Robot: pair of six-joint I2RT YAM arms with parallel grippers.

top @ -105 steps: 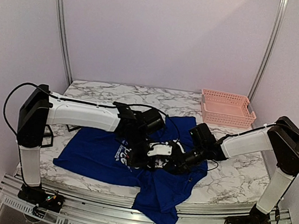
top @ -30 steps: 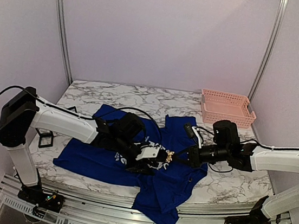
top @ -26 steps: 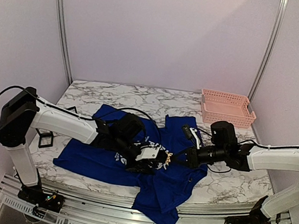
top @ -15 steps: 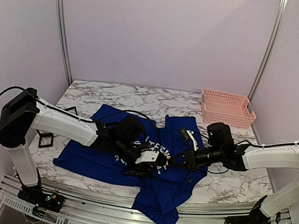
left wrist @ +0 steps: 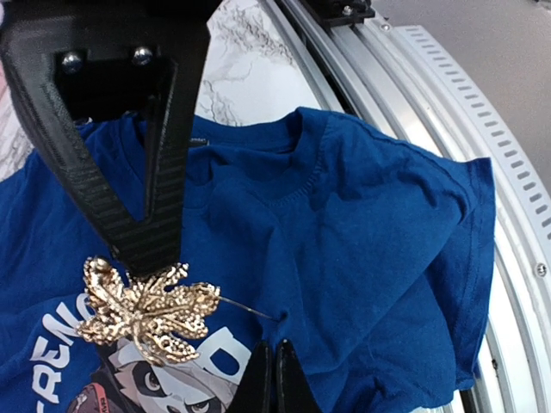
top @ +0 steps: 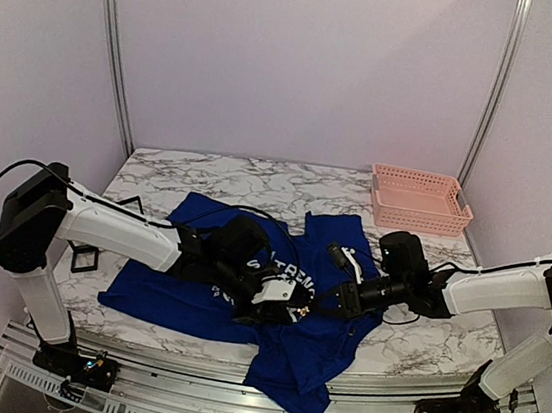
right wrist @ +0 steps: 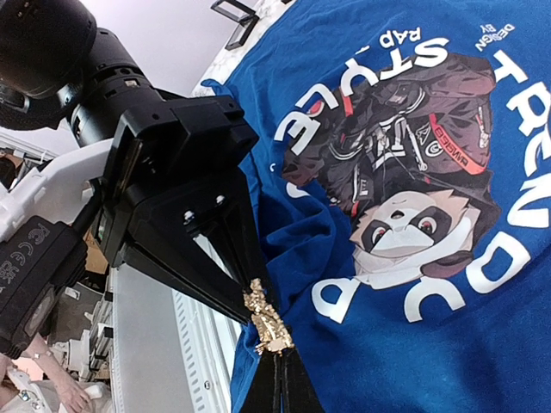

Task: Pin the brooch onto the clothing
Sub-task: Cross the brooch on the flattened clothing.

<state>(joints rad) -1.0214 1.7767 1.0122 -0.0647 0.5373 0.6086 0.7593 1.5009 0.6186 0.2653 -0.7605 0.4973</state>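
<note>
Gold brooch (left wrist: pixel 146 314), one; blue T-shirt (left wrist: pixel 370 232), one

Gold filigree leaf brooch (left wrist: pixel 146 310), pin sticking out sideways, was pinched at the tip of the right hand (left wrist: pixel 153 258) just above the chest print. Royal-blue T-shirt (top: pixel 160 288) lay rumpled on the worktop (top: pixel 259 179), print up, part draped over the near edge.

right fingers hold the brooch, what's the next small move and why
Probably ease the right fingers down so the pin of the gold leaf-shaped brooch pierces the royal-blue T-shirt. They are shut on the brooch, its pin shows bare, not through the cloth, and the shut left fingers sit beside its tip.
</note>
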